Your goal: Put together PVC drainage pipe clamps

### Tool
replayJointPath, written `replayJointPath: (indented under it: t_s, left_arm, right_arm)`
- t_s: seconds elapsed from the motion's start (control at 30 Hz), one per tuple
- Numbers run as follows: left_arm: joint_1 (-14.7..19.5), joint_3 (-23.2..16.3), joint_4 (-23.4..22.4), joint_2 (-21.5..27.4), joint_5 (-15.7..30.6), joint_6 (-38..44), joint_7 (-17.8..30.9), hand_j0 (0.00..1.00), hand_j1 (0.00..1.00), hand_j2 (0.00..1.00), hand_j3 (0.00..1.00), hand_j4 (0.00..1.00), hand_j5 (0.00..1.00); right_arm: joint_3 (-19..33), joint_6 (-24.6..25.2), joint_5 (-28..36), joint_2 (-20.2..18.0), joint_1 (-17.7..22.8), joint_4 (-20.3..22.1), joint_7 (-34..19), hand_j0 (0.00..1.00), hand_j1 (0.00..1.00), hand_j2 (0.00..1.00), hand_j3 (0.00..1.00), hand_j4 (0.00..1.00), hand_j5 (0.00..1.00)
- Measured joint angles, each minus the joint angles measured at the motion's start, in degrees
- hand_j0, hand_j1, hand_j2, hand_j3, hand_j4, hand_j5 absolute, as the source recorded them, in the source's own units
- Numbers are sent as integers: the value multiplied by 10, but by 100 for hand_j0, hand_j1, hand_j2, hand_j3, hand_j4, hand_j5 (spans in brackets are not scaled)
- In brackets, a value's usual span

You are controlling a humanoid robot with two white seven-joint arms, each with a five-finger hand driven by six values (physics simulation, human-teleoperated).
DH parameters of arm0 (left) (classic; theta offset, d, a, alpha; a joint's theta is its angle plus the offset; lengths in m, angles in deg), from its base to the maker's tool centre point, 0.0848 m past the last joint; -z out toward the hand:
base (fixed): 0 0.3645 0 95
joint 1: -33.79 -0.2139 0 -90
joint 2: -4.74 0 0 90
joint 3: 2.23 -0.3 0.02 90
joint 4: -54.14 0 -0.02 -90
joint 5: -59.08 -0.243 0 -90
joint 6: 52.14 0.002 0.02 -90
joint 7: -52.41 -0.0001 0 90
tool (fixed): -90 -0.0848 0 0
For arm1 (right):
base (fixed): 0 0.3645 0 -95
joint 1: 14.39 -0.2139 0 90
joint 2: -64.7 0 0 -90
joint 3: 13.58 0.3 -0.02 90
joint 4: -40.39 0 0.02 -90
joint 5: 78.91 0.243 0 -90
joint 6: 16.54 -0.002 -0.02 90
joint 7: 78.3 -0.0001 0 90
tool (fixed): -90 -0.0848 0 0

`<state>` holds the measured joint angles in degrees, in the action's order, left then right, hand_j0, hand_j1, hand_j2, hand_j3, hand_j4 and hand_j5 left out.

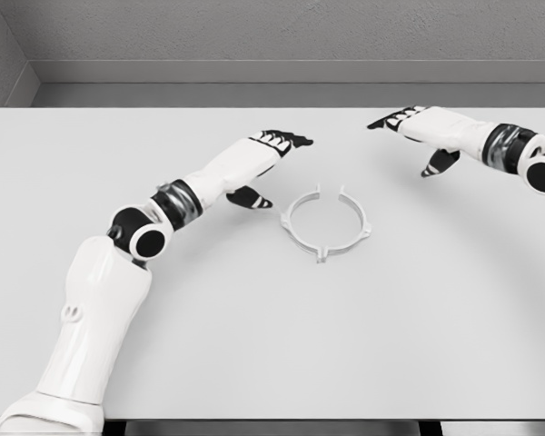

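A white ring-shaped pipe clamp (326, 223) lies flat near the middle of the white table (272, 327), made of two half rings with small tabs and a gap at its far side. My left hand (274, 156) hovers just left of the clamp and a little beyond it, fingers stretched out, thumb pointing down toward the table, holding nothing. My right hand (409, 127) is farther back on the right, above the table, fingers extended and empty, apart from the clamp.
The table's far edge (272, 108) stands a little short of a grey wall behind. My left arm (109, 300) crosses the lower left of the table; the right forearm (518, 150) enters from the right edge.
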<state>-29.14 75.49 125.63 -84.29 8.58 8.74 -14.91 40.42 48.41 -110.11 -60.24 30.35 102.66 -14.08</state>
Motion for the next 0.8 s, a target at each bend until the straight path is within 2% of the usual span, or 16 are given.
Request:
replayJointPath:
  t_s: [0.27, 0.8]
  left_arm:
    - [12, -23, -43, -7, -7, -1, 0, 100, 100, 100, 100, 100, 100]
    - [18, -37, -53, -10, -7, -1, -1, 100, 100, 100, 100, 100, 100]
  right_arm:
    - [17, 0, -1, -39, 0, -2, -1, 100, 100, 100, 100, 100, 100]
    - [18, -1, 1, -45, 2, 6, -2, 100, 100, 100, 100, 100, 100]
